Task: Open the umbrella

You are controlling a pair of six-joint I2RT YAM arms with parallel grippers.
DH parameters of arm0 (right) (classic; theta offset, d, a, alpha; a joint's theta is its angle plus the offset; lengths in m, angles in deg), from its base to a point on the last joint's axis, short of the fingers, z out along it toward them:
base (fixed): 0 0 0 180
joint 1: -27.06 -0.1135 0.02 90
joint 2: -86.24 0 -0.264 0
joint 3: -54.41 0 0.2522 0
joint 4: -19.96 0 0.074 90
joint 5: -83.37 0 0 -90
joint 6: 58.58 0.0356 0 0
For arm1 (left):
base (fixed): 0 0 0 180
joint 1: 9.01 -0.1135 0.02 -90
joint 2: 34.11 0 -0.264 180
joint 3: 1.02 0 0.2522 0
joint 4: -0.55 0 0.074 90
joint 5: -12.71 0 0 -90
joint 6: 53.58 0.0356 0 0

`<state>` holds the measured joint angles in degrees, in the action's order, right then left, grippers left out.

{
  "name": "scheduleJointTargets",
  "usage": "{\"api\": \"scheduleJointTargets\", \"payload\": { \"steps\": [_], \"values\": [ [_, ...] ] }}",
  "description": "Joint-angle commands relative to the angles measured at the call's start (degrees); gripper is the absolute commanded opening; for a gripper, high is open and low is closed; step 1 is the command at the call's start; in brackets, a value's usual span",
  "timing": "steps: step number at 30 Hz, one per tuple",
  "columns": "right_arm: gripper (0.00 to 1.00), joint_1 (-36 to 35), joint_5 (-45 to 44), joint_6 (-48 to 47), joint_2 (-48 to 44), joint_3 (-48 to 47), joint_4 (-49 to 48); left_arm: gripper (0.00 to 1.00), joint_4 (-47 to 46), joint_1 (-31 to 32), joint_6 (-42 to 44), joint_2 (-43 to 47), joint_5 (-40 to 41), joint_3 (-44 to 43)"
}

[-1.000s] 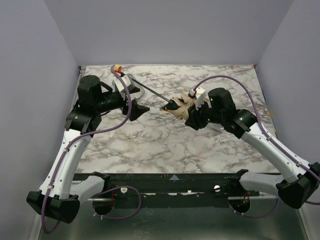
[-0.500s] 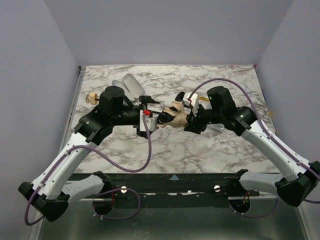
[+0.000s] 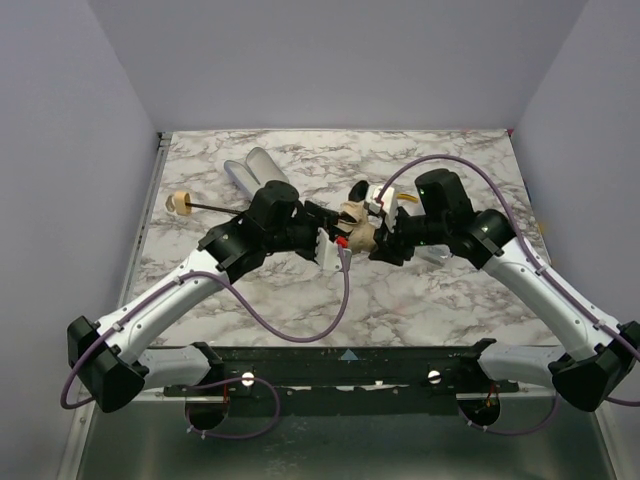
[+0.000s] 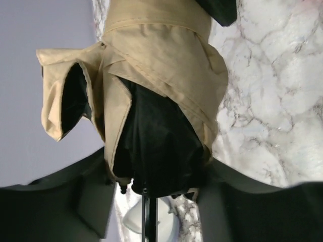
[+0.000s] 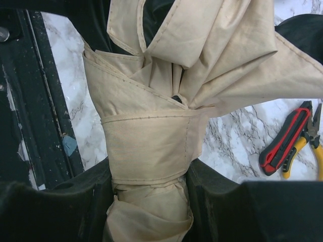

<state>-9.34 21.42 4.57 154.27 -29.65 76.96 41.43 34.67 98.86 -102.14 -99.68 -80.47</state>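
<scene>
Marbled worktop [image 3: 440, 290], one umbrella [image 3: 355, 215], long axis running left to right, tan handle [image 3: 180, 201] far left, bunched canopy at centre between my two tools, right tool [image 5: 149, 196] clamped round its strapped fabric, left tool [image 4: 154, 194] pinching its black-lined mouth, one lavender case [image 3: 258, 168], one pair of pliers [image 5: 287, 143].

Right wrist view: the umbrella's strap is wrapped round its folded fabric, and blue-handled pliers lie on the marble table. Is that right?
No: the pliers have yellow and black handles, not blue; the right wrist view shows it. The strap does wrap the umbrella.
</scene>
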Motion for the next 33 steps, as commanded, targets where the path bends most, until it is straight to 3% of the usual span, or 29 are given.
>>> {"api": "scheduleJointTargets", "payload": {
  "steps": [1,3,4,5,6,8,10,11,16,19,23,28,33],
  "values": [
    [0.0,-0.24,2.45,-0.94,0.03,-3.25,-1.59,0.42,-7.55,1.77,3.63,-0.07,4.09,2.55],
    [0.05,-0.25,2.87,0.32,-0.05,-3.43,-1.48,0.2,-11.15,1.86,4.7,0.61,4.86,4.95],
    [0.16,-0.25,2.84,1.32,-0.18,-3.57,-1.33,0.06,-13.34,1.89,5.0,0.95,5.85,6.28],
    [0.29,-0.25,2.3,3.21,-0.42,-3.68,-1.35,0.0,-16.31,1.78,5.19,1.33,6.97,8.02],
    [0.48,-0.25,1.29,6.24,-0.55,-3.77,-1.64,0.0,-18.9,1.78,5.49,1.89,8.48,9.84],
    [0.72,-0.23,-0.38,11.13,-0.61,-4.69,0.08,0.0,-26.35,1.06,5.79,3.73,9.89,14.63],
    [0.86,-0.12,-0.44,13.82,-0.72,-6.06,3.52,0.0,-37.74,0.18,8.64,6.14,10.28,21.4],
    [0.87,-0.07,-0.62,14.97,-0.94,-6.61,4.67,0.0,-43.19,-0.07,11.01,7.0,10.78,25.65],
    [0.84,3.21,4.44,19.48,-1.77,-8.48,5.93,0.0,-74.61,-1.01,20.07,5.33,11.9,38.59],
    [0.72,5.1,7.44,22.23,-1.08,-8.77,5.09,0.0,-87.95,-1.36,24.88,2.42,9.19,42.11],
    [0.64,6.12,9.58,24.78,-0.11,-8.21,3.11,0.0,-102.34,-1.4,28.26,-1.3,4.15,45.12],
    [0.61,6.66,11.41,26.14,1.25,-9.56,1.68,0.0,-111.15,-1.41,30.75,-3.51,-2.65,47.01],
    [0.55,7.41,14.23,26.53,2.06,-12.48,1.54,0.0,-111.56,-1.35,32.31,-2.75,-6.09,48.09]
  ]
}}
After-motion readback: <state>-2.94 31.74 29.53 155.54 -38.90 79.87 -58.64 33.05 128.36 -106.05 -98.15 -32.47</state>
